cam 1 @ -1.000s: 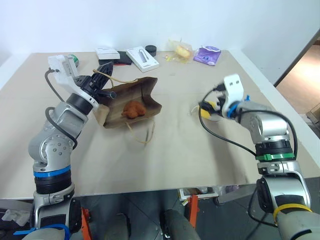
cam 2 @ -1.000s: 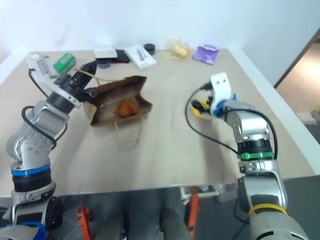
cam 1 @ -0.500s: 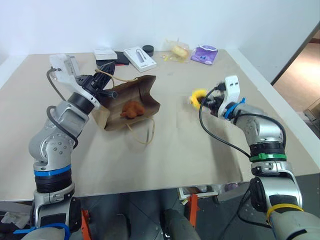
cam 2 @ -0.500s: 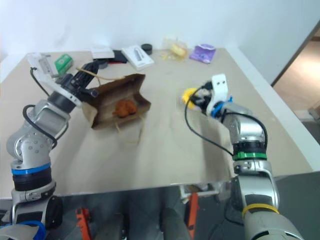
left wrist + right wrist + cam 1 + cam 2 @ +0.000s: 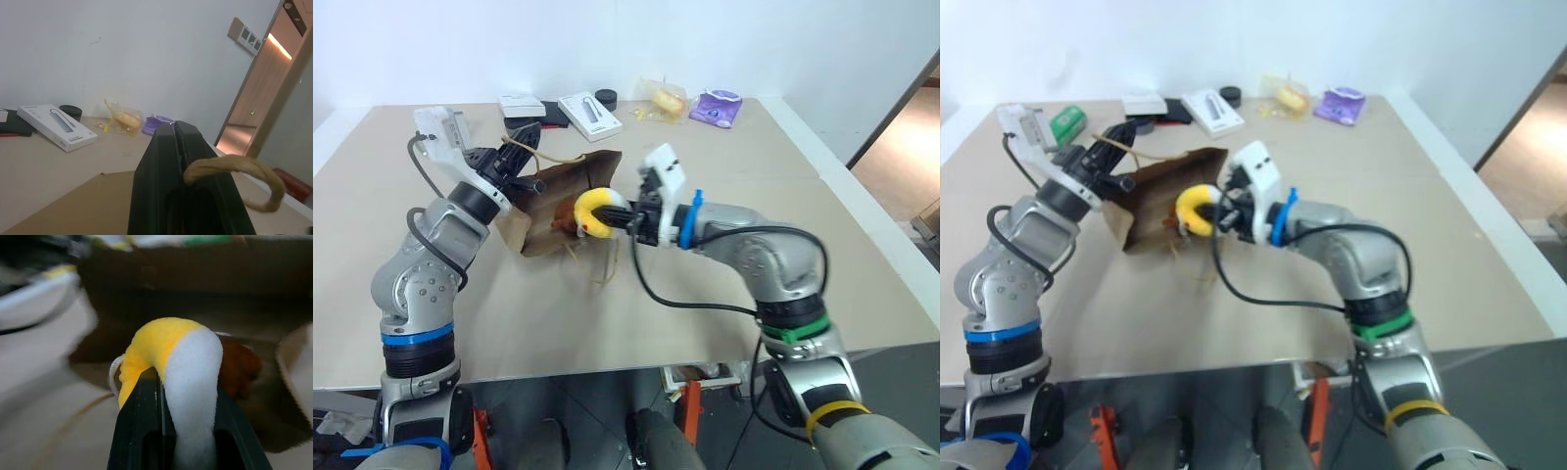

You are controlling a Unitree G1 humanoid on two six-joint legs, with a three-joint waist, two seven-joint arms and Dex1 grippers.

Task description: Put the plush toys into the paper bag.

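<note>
Beige tabletop against a white wall; doorway to the right.

Paper bag lies on its side left of centre, mouth open toward the near right. One twisted loop handle is pinched between the closed black fingers of the left gripper, which holds the bag's upper edge raised. The second handle trails loose on the table in front of the bag.

Brown plush toy sits inside the bag, partly hidden behind the yellow one.

Right gripper is at the bag's mouth, fingers clamped on the yellow-and-white plush toy. In the right wrist view the toy bulges over the closed fingertips, a thin cord looping off one side. Toy is off the table, at the bag opening; cannot tell whether it is past the rim.

Far edge: white box, black round item, yellow item in clear wrapper, purple packet.
</note>
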